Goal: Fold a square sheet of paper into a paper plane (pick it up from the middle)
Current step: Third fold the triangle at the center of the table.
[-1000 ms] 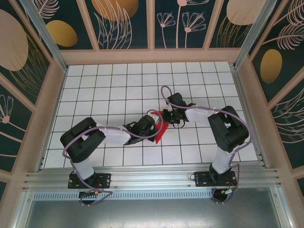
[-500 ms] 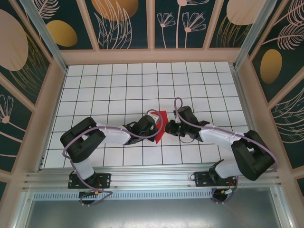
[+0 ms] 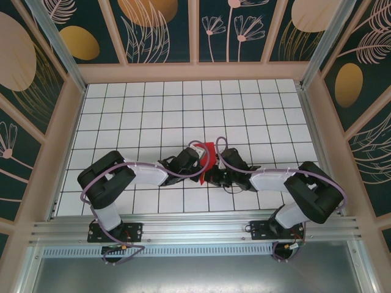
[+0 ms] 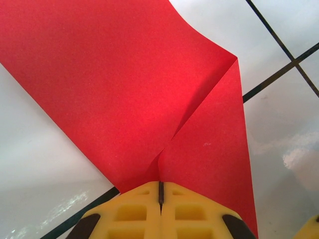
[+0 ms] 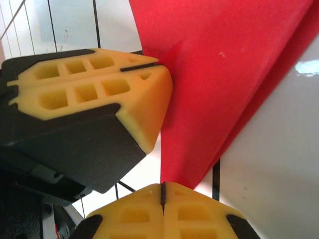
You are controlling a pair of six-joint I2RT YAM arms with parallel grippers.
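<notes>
Fingers (image 4: 132,211) of the left gripper (image 4: 160,188), yellow ribbed pads, clenched flat together on the near corner of the thin bright red sheet of paper (image 4: 124,84). A diagonal crease runs out from the pinch, one flap lapping the other. The sheet reads as a folded wedge fanning away above the white gridded surface (image 4: 45,164).

Right gripper (image 5: 163,189) likewise shut tight, but not holding the paper: its closed fingers slide along the fold toward the narrow lower tip of the same wedge. Its wrist camera also catches the left fingers (image 5: 94,97) biting the paper's edge just above. The two grippers sit near each other, not touching.

Overhead: both arms meet near the surface's middle, toward the near side, with the red wedge (image 3: 208,152) between the wrists.

Judgement: the left hold probably anchors the paper while the closed right fingers run along the fold to crease it. No dart shape yet, so roughly mid-fold. Thin stock; dragging too hard risks a tear or a slip
</notes>
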